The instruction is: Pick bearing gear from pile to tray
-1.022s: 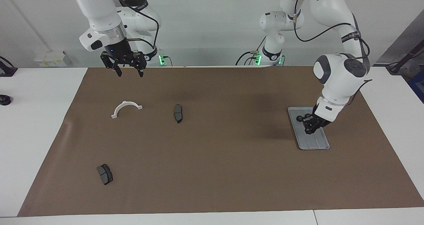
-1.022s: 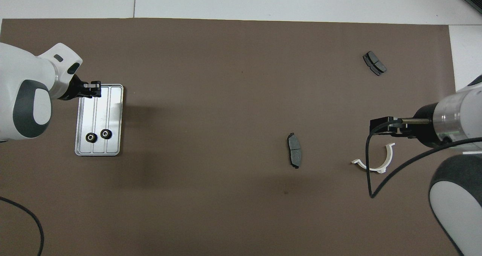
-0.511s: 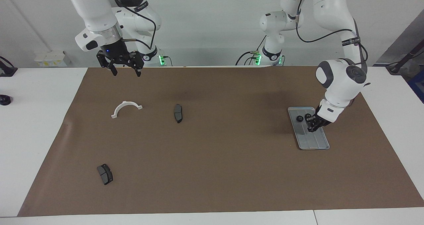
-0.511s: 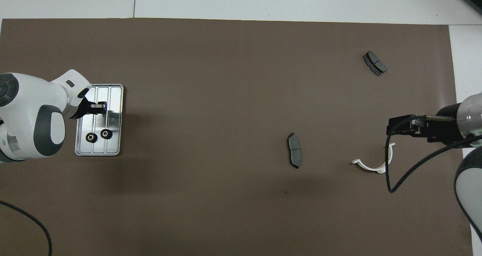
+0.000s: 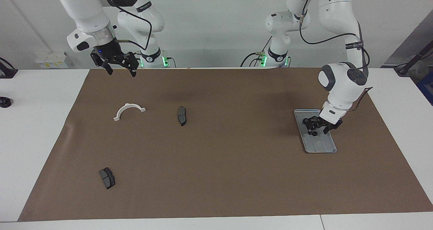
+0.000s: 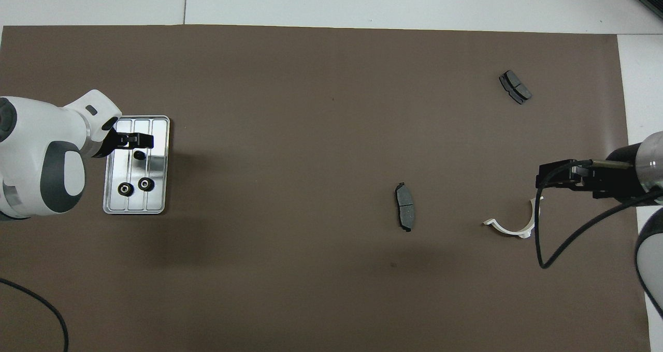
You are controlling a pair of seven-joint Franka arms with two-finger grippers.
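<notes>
Brown paper covers most of your white worktop, with a pale wall rising where the two white arms are mounted.

From the facing view, you can see the left claw low over the flat silver-grey ridged metal tray, its fingers spread apart and gripping nothing. Right under that claw, a small black round gear lies on the tray, free of the fingers. Your right claw hangs in the air over the brown paper, fingers spread and empty. Below it on the paper rests the white half-ring bracket; one dark grey curved pad lies beside the bracket, toward the left claw's end, and a second dark grey pad sits well apart from both claws.

From the overhead view, the left claw is over the tray, and the released gear shows just beside its tips. Two more black round gears with pale centres lie side by side on the tray, nearer to the robots than the claw. Your right claw is over bare paper just beside the bracket. One pad lies between the two claws, closer to the right one; the other pad is well clear of it.
</notes>
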